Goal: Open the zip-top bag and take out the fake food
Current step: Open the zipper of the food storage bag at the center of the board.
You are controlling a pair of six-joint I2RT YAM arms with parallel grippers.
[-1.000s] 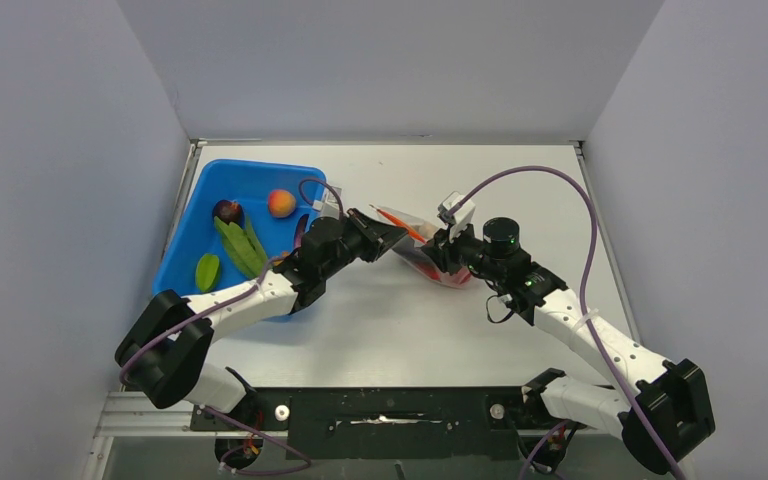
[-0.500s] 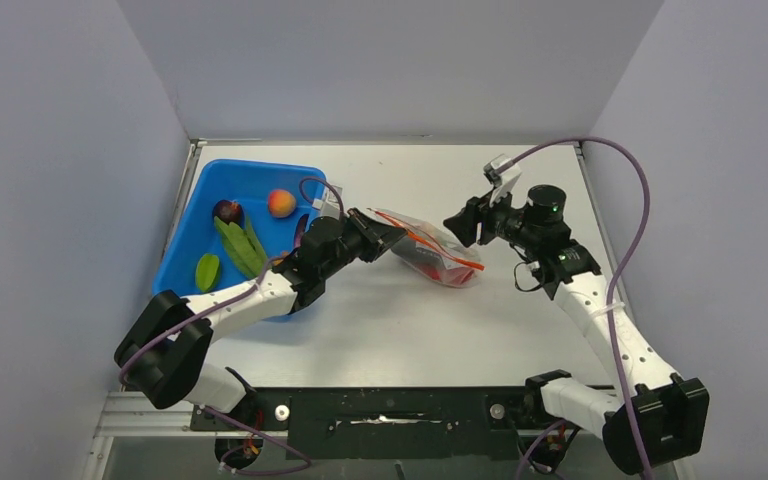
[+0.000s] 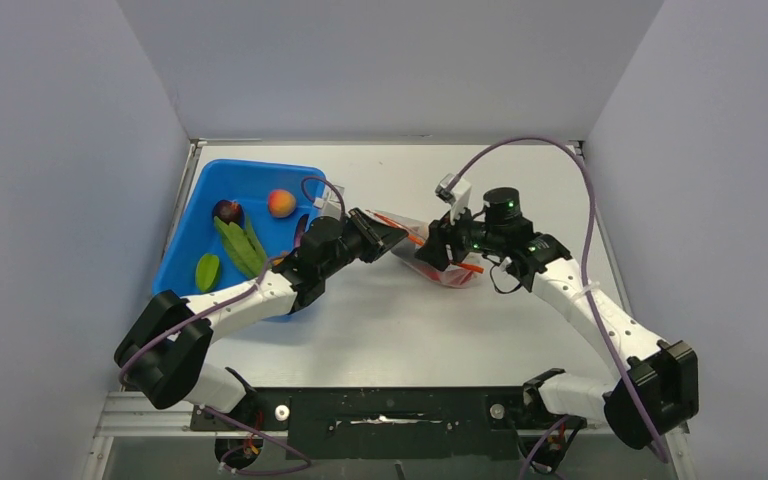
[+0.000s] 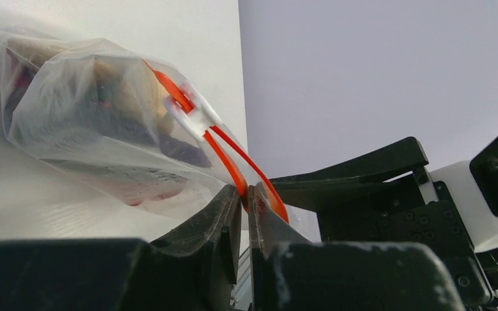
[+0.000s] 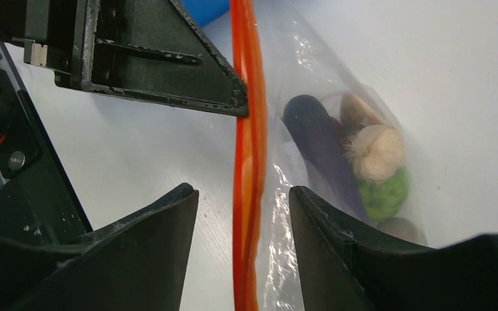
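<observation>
Right wrist view first: looking down the one orange-red zipper strip (image 5: 249,129) of the single crinkly clear plastic zip-top bag (image 5: 311,71), threaded between the fingers of the right gripper (image 5: 243,191), spread wide, gripping nothing. Counting plastic toy food out past those fingertips, to one side: one dark purple piece (image 5: 314,133), one white garlic bulb (image 5: 379,152), one green bumpy ball (image 5: 382,194), two brownish bits. Over to the left gripper (image 4: 245,193): pinched nearly closed on that strip, one white slider (image 4: 191,110) just beyond its tips.
</observation>
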